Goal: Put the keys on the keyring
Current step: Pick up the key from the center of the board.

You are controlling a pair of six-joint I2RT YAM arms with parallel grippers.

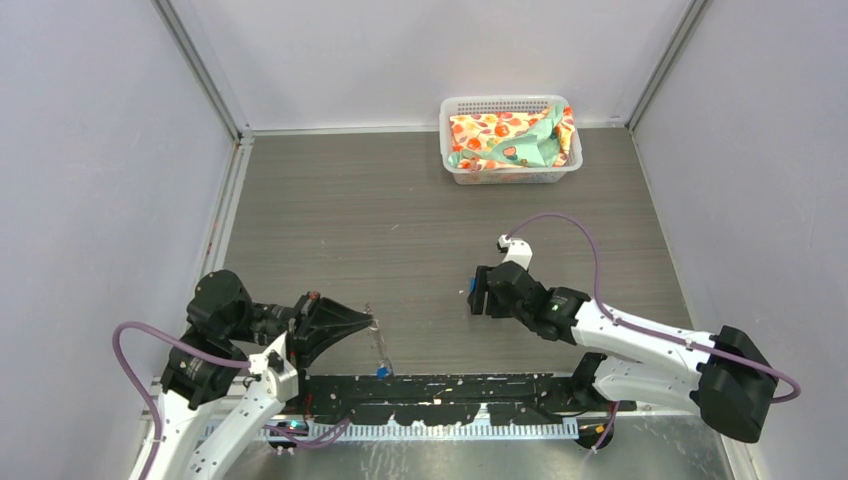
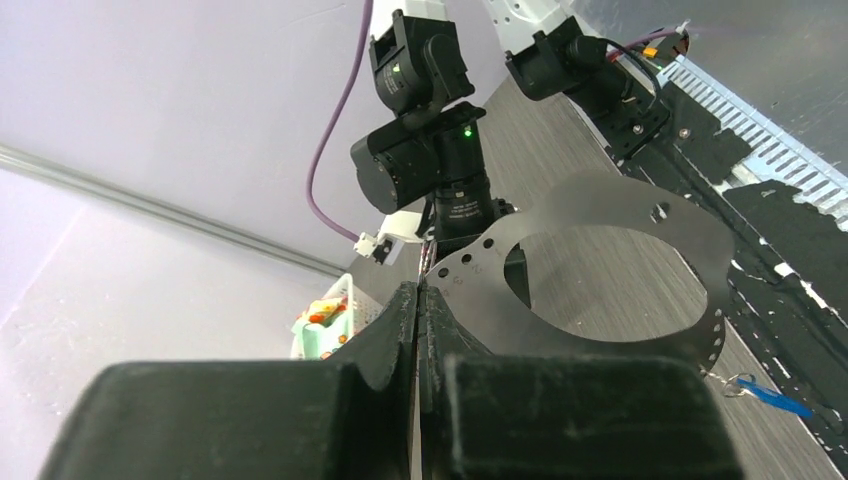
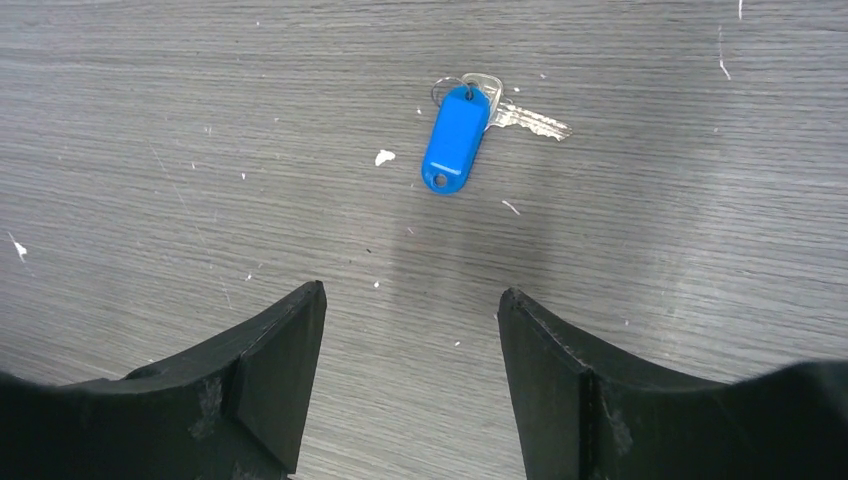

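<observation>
Just beyond the right hand (image 3: 412, 296) lies a key (image 3: 456, 138).

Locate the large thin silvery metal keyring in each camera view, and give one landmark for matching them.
Top external: the keyring is edge-on, a thin line lower left of centre, at the left gripper's tip.
Left wrist: the keyring is a broad loop at centre-right, pinched by the shut fingers.
Right wrist: not in view.
Shared landmark: the white plastic basket, top centre-right from above, lower left in the left wrist view.
</observation>
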